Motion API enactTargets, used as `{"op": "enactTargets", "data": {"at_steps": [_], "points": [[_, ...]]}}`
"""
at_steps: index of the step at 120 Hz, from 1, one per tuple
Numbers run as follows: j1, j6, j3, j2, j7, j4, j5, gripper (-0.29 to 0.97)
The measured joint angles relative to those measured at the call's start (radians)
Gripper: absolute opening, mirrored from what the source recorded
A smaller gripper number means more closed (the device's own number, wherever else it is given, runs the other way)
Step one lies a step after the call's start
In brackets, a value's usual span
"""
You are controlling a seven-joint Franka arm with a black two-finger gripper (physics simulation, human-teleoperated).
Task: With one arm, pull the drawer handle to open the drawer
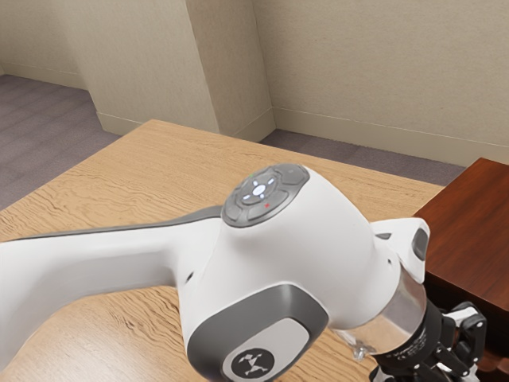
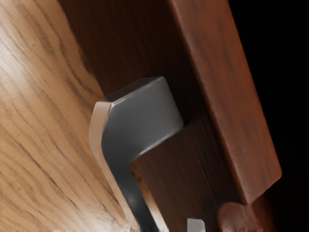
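Here the jaws hang over the wooden surface (image 1: pixel 159 183) beside the dark drawer (image 1: pixel 469 231), its metal handle (image 2: pixel 133 125) just under them; apart or clamped, I cannot tell

Soft even light; handle (image 2: pixel 140 118) glints w/ glare.

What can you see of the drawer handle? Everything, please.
The drawer handle looks like grey brushed metal with bright, bevelled edges. It is a flat bar bent at an angle. A short, wide leg meets the dark reddish-brown drawer front, then a narrower bar runs along the front, standing off the wood, until the picture's edge cuts it off. The light wooden table shows beside it. Nothing else is seen touching it.
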Motion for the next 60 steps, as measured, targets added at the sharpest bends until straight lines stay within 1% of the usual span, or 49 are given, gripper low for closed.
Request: {"op": "enactTargets", "data": {"at_steps": [60], "points": [[-0.026,0.015,-0.007,-0.055,-0.002,-0.062,-0.003,-0.10]]}}
